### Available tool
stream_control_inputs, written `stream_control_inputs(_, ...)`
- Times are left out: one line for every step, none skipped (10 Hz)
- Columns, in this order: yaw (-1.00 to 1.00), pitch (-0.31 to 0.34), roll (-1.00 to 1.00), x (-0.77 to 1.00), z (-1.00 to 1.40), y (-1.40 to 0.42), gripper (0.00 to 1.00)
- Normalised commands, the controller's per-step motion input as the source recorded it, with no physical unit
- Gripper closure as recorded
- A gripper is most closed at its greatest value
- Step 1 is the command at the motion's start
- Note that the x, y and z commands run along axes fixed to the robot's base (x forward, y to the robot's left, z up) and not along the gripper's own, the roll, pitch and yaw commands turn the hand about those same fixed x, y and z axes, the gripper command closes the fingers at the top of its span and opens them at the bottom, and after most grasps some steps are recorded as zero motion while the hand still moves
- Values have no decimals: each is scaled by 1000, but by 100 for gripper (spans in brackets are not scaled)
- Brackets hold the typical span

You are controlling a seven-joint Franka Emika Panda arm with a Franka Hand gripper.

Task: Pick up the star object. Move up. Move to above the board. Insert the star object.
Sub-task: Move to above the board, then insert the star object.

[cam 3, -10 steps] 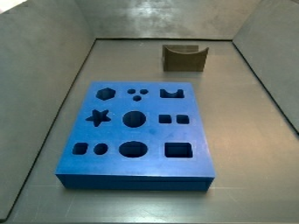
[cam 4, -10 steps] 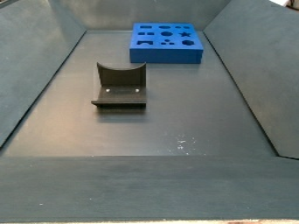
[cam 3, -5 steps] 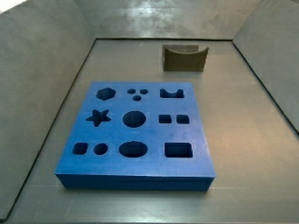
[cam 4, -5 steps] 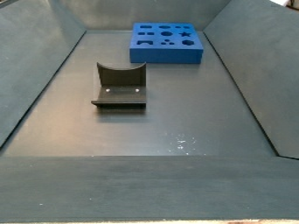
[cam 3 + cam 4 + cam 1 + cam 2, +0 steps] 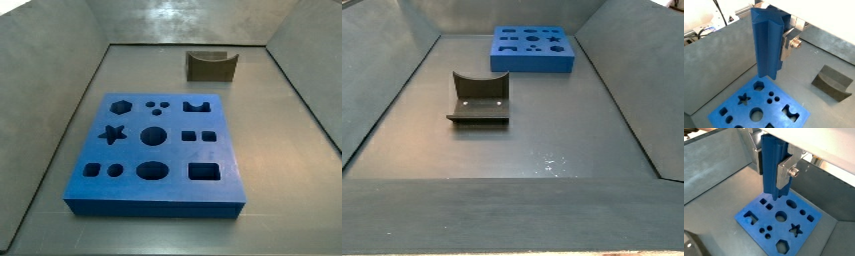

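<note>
The desk [image 5: 281,120] is lying as a grey floor between sloped grey walls in both side views. The board [image 5: 155,150] is resting flat on it, a big blue slab showing star, hexagon, circle and square cut-outs; in a side view it is sitting toward 6 o'clock of the desk, and in a side view the same board [image 5: 533,49] is sitting far back near 12 o'clock. The fixture [image 5: 478,98] is standing well apart from the board on the desk; in a side view the fixture [image 5: 211,65] is showing at about 1 o'clock of the board.

The star object [image 5: 768,42] is hanging upright above the board [image 5: 761,102], apart from it, in both wrist views, its ridged blue sides running down toward the cut-outs. The gripper [image 5: 773,160] is holding it high over the board, appearing only in the wrist views. The fingers [image 5: 785,172] are pressing against the star object's sides, clamping it between the silver plates.
</note>
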Motion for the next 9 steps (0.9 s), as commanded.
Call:
stream_control_inputs(9, 107, 20, 65, 20, -193, 100)
stream_control_inputs(0, 0, -9, 0, -266, -229, 100)
stream_control_inputs(0, 46, -346, 0, -254, 0, 100)
stream_control_inputs(0, -23, 0, 0, -40, -40, 100)
stream_control_inputs(746, -29, 140, -331, -689, -246, 100)
stream_control_inputs(1000, 0, 0, 0, -680, 0, 100)
stream_control_inputs(1000, 0, 0, 0, -697, 0, 100)
stream_control_inputs(946, 0, 0, 0, -551, -74, 100)
stream_control_inputs(34, -209, -123, -109, -31, 0, 100)
